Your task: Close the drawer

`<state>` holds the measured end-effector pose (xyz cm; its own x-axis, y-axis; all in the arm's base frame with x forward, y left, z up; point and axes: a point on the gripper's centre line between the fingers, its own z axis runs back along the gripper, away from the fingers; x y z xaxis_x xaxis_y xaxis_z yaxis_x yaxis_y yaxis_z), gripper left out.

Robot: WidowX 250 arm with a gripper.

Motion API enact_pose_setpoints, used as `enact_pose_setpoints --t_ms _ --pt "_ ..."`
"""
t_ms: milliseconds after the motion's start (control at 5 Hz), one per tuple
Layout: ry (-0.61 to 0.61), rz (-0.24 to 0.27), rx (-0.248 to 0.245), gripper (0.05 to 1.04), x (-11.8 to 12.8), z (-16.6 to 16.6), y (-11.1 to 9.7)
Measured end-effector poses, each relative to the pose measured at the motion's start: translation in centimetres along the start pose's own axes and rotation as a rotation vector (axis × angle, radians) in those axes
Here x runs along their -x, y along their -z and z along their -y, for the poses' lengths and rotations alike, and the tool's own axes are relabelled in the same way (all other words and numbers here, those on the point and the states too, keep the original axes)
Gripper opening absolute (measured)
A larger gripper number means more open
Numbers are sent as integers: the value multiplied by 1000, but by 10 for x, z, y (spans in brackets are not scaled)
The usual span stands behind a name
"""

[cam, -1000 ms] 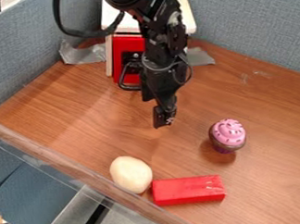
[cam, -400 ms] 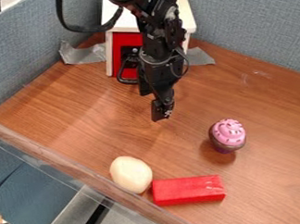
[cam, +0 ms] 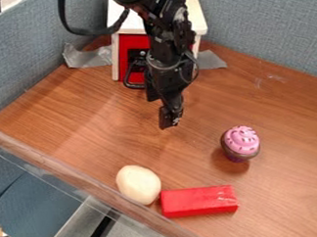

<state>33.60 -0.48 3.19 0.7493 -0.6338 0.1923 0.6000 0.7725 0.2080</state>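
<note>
Roughly mid-table, the gripper (cam: 169, 119) hangs down; whether it is clenched or released, I can't tell. From it, the red drawer (cam: 134, 43) with its black handle (cam: 128, 81) sits toward eleven o'clock, the pink-topped cupcake (cam: 241, 142) at four.

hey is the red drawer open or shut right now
The drawer looks shut or nearly so: its red front is about level with the white frame; the arm covers part.
</note>
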Motion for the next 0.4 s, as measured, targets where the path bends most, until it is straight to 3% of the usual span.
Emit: enact_pose_setpoints --t_ms 400 --pt "41 57 52 1000 -12 20 -20"
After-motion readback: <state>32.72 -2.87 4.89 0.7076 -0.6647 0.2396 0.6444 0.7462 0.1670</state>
